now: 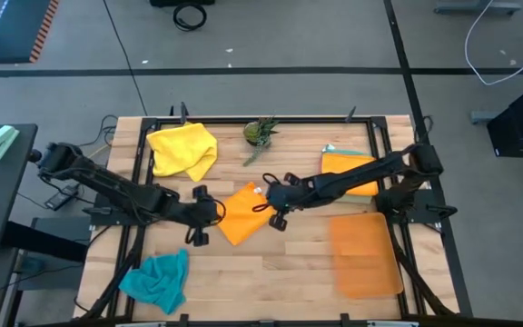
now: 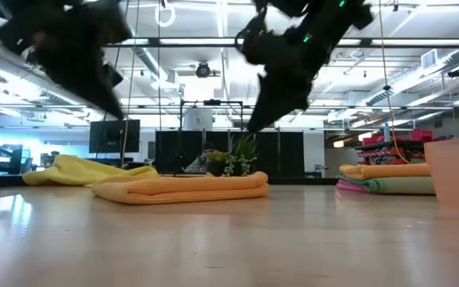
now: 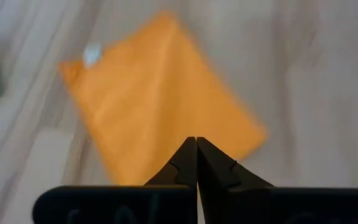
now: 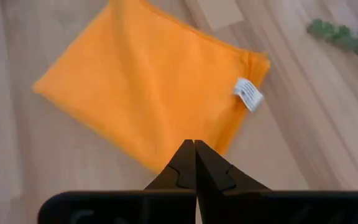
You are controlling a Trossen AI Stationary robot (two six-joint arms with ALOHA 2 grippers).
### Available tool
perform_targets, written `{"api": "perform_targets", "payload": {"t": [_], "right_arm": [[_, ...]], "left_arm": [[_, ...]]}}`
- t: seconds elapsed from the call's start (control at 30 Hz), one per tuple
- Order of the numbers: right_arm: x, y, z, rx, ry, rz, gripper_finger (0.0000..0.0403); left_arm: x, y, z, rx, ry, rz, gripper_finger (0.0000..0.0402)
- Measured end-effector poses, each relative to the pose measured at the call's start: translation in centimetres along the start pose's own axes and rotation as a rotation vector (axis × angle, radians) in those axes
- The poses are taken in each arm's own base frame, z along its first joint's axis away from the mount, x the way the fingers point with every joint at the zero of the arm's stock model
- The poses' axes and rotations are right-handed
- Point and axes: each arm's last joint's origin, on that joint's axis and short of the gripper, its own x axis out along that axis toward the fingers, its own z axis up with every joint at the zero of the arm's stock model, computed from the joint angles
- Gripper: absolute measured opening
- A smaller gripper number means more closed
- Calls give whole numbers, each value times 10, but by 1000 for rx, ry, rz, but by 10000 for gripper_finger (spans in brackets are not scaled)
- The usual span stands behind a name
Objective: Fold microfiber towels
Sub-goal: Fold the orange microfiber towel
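Note:
A folded orange towel (image 1: 241,216) (image 2: 182,186) lies flat on the wooden table at its middle, with a white label (image 4: 248,94) at one corner. My left gripper (image 1: 214,215) (image 3: 196,140) is shut and hangs above the towel's left edge, clear of it. My right gripper (image 1: 264,201) (image 4: 194,143) is shut and hangs above the towel's right edge, also clear. In the low view both grippers (image 2: 119,109) (image 2: 253,125) stand well above the cloth. A crumpled yellow towel (image 1: 182,150) lies at the far left. A crumpled teal towel (image 1: 157,280) lies at the near left.
A stack of folded towels (image 1: 348,171) (image 2: 389,178) sits at the far right. A translucent orange bin stands at the near right. A small green plant (image 1: 260,133) stands at the far middle. Black frame rails (image 1: 138,154) run along the table's sides.

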Motion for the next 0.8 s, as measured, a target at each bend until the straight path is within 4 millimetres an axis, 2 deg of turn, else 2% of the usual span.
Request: {"api": "perform_targets", "payload": {"t": [0.13, 0.3, 0.43, 0.63, 0.8], "right_arm": [[36, -6, 7, -37, -86, 20, 0], [74, -19, 18, -39, -220, 87, 0], [95, -37, 17, -9, -227, 94, 0], [116, -58, 9, 20, -177, 45, 0], [118, -67, 9, 53, -169, -7, 0]], "left_arm": [[16, -18, 4, -56, -120, -121, 12], [56, -42, -15, -96, -80, -102, 6], [82, -48, -36, -140, 7, -41, 11], [90, -54, -42, -177, 4, -38, 7], [86, -57, -44, -167, 18, -46, 11]]}}
